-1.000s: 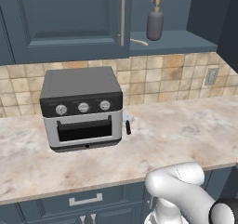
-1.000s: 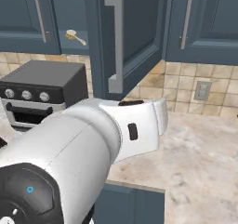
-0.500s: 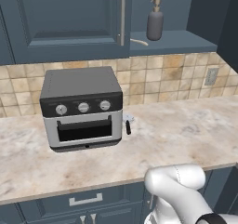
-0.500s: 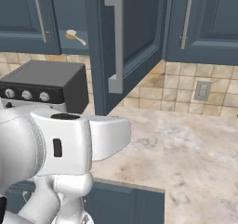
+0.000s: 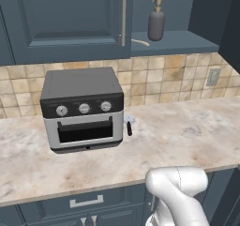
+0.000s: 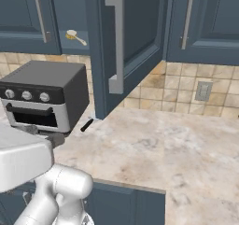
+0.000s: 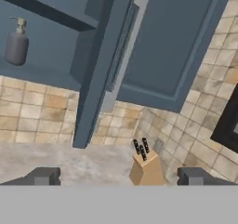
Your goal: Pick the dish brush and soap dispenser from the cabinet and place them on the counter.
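Moved since earlier: arm body swung aside, lower left of right base view; shelf items unchanged. Soap dispenser (image 5: pixel 156 25): upright, cabinet (image 5: pixel 70 23) shelf, upper centre. Dish brush (image 5: pixel 140 42): lying just left of it, behind the door edge. Worktop (image 5: pixel 187 126): bare at right. Gripper (image 7: pixel 118 176): wide, empty, touching nothing. Advice: rise level with the shelf, clear the open door.

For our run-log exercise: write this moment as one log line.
gripper: open, empty | grey soap dispenser with tan pump: on cabinet shelf | cream-white dish brush: on shelf | dark blue-grey cabinet: door open | beige marble counter: neither item placed
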Tool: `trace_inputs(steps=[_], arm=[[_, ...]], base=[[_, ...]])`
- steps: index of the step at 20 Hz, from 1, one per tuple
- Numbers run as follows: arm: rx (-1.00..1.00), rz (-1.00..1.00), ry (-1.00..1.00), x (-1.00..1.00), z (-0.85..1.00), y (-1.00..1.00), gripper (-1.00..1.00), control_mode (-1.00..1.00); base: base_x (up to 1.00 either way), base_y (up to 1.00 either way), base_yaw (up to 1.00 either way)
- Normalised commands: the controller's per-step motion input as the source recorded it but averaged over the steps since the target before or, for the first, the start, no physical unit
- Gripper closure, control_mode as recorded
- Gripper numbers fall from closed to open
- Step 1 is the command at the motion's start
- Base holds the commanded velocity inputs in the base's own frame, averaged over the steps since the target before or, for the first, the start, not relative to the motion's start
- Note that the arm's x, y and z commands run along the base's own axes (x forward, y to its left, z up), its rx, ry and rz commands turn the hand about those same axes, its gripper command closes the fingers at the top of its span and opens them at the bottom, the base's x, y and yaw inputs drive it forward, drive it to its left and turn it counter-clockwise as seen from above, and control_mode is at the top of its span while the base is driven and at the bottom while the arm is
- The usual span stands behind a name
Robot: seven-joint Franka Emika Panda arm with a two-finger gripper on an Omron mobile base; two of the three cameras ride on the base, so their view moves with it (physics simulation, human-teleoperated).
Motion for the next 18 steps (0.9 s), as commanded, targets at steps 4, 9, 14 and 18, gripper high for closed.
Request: trace_inputs(steps=[4, 9, 14, 18], arm=[[-0.28, 0.08, 0.19, 0.0, 0.06, 0.9, -1.0, -1.0], [-0.25, 0.04, 0.25, 0.12, 0.11, 0.87, -1.0, -1.0], [-0.26, 0.02, 0.34, 0.34, 0.0, 0.73, -1.0, -1.0], [-0.25, 0.0, 0.42, 0.63, 0.06, 0.29, -1.0, -1.0]], base=[[0.0, 0.0, 0.0], [0.0, 0.0, 0.0], [0.0, 0.0, 0.0], [0.0, 0.0, 0.0]])
